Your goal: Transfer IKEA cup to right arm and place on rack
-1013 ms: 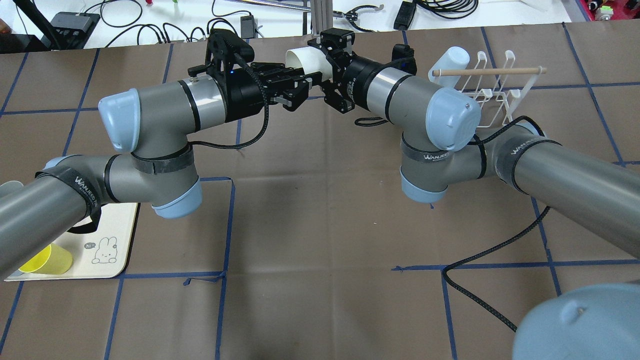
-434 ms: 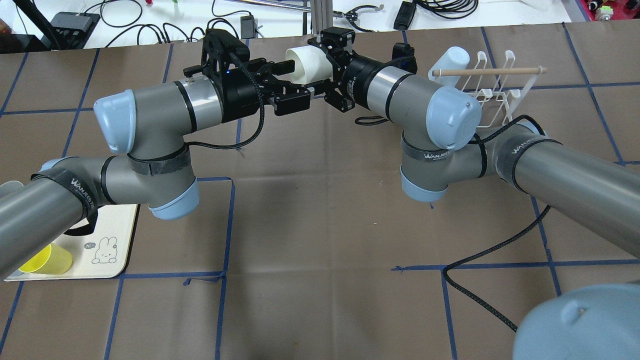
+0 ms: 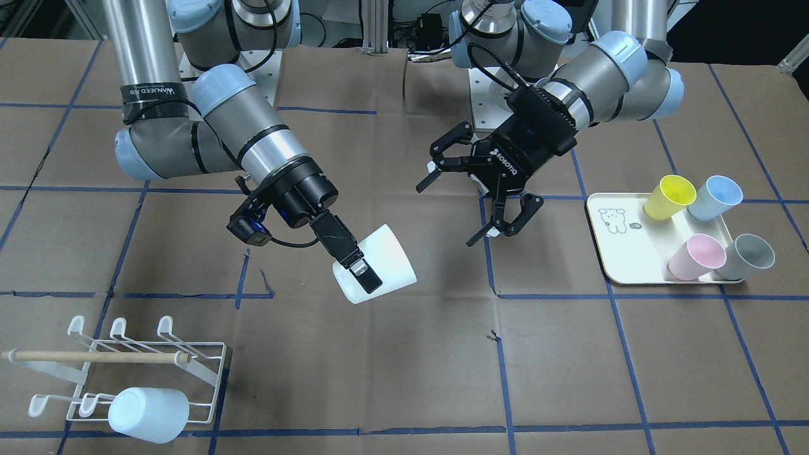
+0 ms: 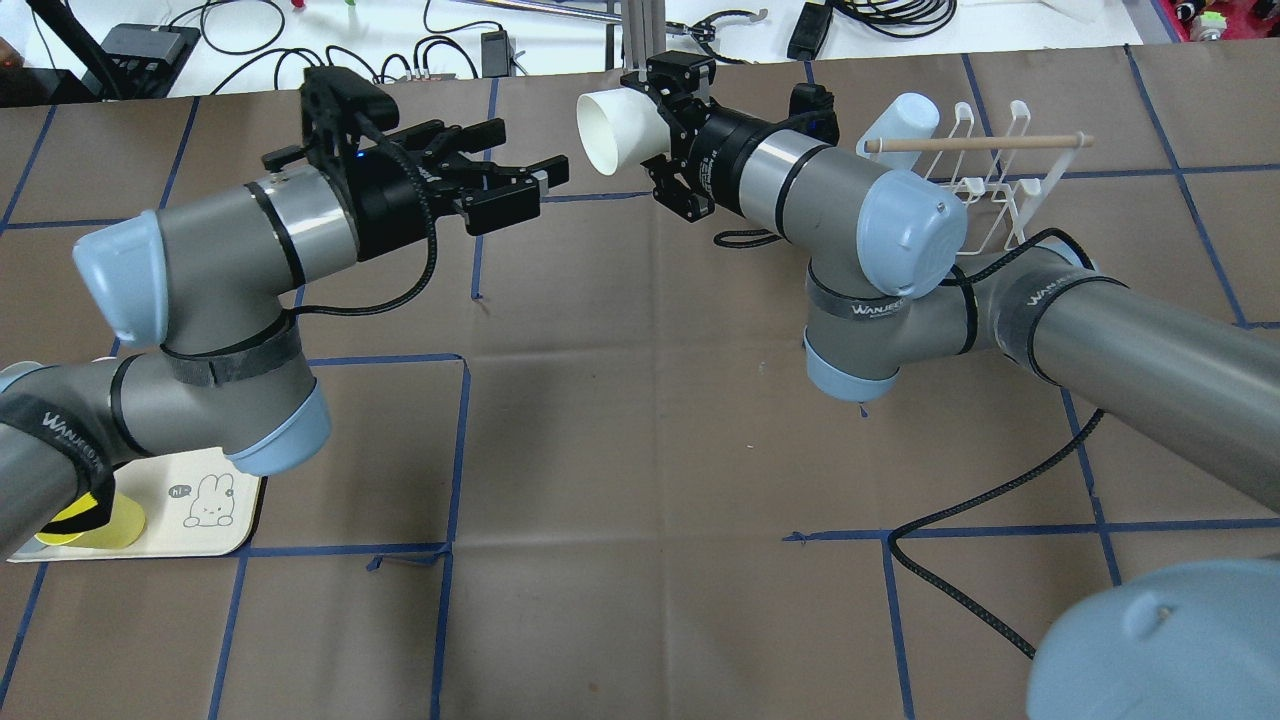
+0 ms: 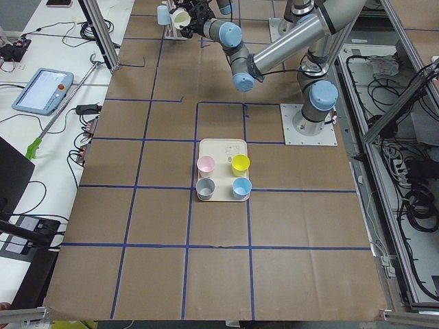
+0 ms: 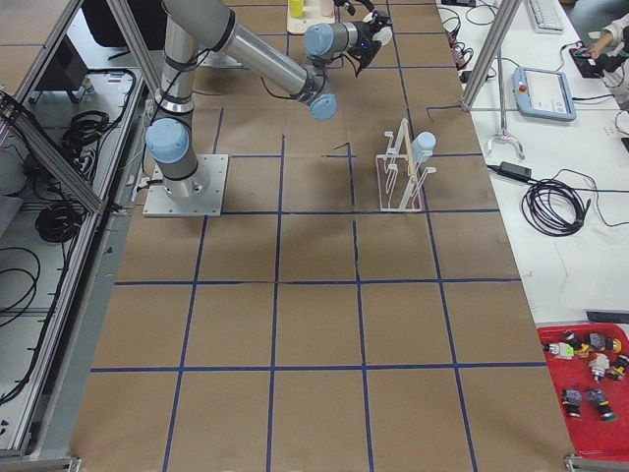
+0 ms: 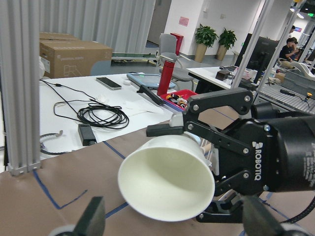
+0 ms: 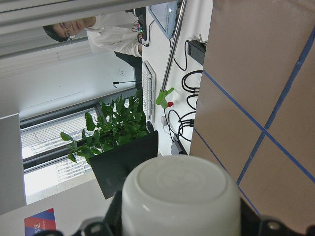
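Observation:
The white IKEA cup (image 4: 612, 133) lies on its side in the air, mouth toward the left arm. My right gripper (image 4: 652, 118) is shut on the cup's base end. From the front, one right finger (image 3: 358, 270) presses on the cup (image 3: 384, 262) wall. My left gripper (image 4: 530, 150) stands open a short way left of the cup's mouth, touching nothing, its fingers spread wide in the front view (image 3: 446, 215). The left wrist view shows the cup's open mouth (image 7: 166, 183); the right wrist view shows its base (image 8: 180, 199). The white wire rack (image 4: 985, 172) stands behind the right arm.
A pale blue cup (image 3: 148, 414) hangs on the rack (image 3: 133, 363) near its corner. A cream tray (image 3: 622, 256) with a bear drawing holds yellow (image 3: 670, 197), blue (image 3: 714, 197), pink (image 3: 695, 256) and grey (image 3: 746, 256) cups. A black cable (image 4: 960, 520) trails over the brown table.
The left gripper, which stood right at the cup's rim, has drawn back to the left and opened wide. The cup remains in the right gripper, nearly unmoved.

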Controlling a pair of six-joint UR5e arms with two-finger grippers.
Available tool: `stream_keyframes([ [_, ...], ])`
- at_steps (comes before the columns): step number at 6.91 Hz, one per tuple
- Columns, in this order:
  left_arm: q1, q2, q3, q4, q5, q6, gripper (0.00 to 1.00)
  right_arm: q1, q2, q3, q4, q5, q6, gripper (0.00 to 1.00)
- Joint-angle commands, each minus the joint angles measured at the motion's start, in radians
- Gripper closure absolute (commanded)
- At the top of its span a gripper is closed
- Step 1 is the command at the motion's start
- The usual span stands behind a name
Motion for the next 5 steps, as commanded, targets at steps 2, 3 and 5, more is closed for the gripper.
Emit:
stream_keyframes([
  [2,0.078,0.044,-0.018,-0.107,0.021,0.002,0.01,-0.069,0.008,-0.002,-0.003,0.0,-0.051,0.47],
  [3,0.076,0.056,0.004,-0.2,0.156,0.002,0.01,-0.132,0.008,-0.002,-0.003,0.001,-0.166,0.48],
  [5,0.063,0.065,0.109,-0.454,0.367,0.002,0.01,-0.209,0.002,-0.002,-0.003,0.001,-0.481,0.57],
])
